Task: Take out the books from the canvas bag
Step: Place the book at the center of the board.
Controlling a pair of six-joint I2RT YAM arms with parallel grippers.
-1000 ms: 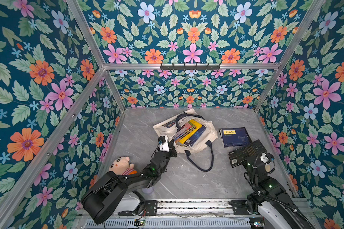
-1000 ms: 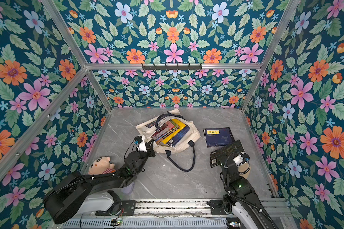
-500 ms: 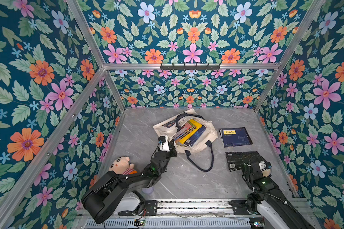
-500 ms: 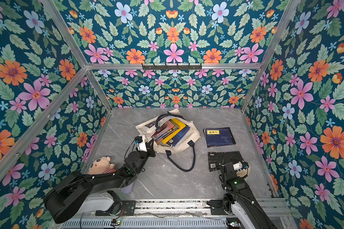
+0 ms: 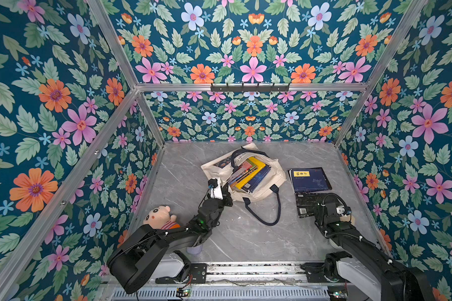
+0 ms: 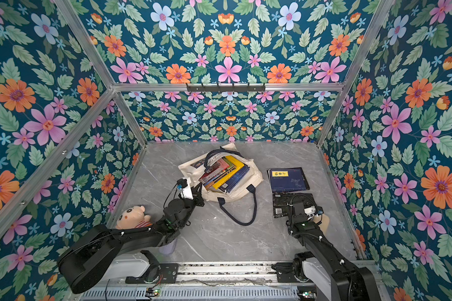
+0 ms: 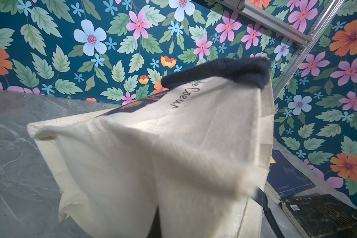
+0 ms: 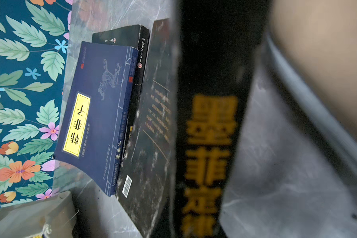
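Bag (image 5: 273, 179) pinched in left claw (image 5: 226, 191); black book (image 5: 305, 206) clamped in right claw (image 5: 321, 207).

From my station the canvas bag (image 7: 173, 154) reads as coarse, matt cream cloth with a visible weave, its navy handle (image 5: 277, 208) a thicker woven webbing, and the plush doll (image 5: 159, 215) at eight o'clock of it looks soft and fuzzy. At three to four o'clock of the bag I see paper covers: the navy book (image 5: 311, 179) smooth with a slight sheen, the black book (image 5: 305, 206) scuffed and speckled. The table (image 5: 245, 239) is a smooth grey marble-look slab, and the frame rail (image 5: 167, 87) at twelve o'clock looks like brushed metal.
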